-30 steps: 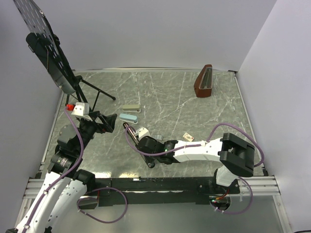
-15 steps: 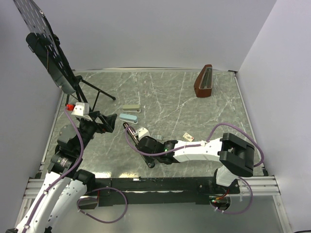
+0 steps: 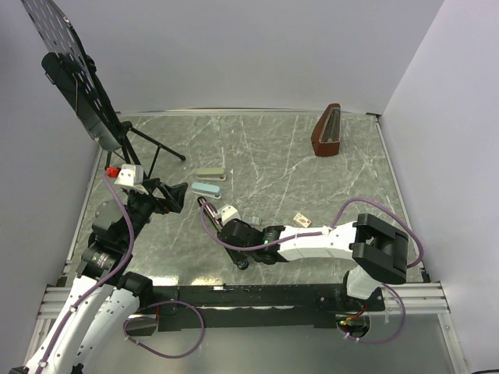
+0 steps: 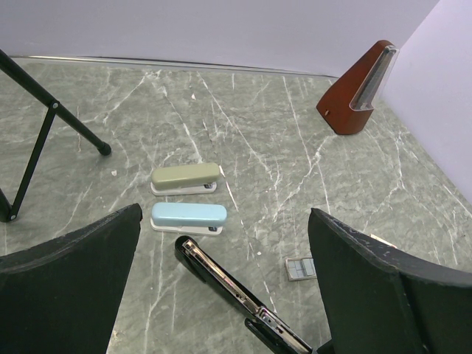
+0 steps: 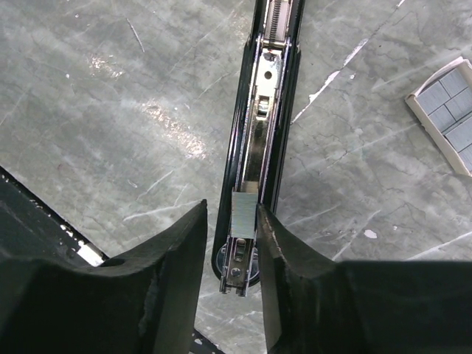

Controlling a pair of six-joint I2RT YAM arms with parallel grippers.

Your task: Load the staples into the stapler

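The black stapler (image 5: 269,110) lies opened flat on the marble table, its silvery rail facing up; it also shows in the left wrist view (image 4: 221,276). A short strip of staples (image 5: 244,214) rests on the rail near its end. My right gripper (image 5: 228,217) hovers over that end with its fingers either side of the strip. The right finger is close against the strip and the left finger stands clear of it, so the gripper is open. The tan staple box (image 5: 450,110) lies to the right. My left gripper (image 4: 225,214) is wide open and empty, above the table.
A grey-green stapler (image 4: 186,177) and a light blue stapler (image 4: 188,216) lie side by side beyond the black one. A brown metronome (image 3: 326,131) stands at the back right. A black music stand (image 3: 78,86) rises at the back left, its leg (image 4: 66,125) reaching onto the table.
My right gripper's fingers have spread apart over the stapler's end. The strip stays on the rail. The left arm has not moved.
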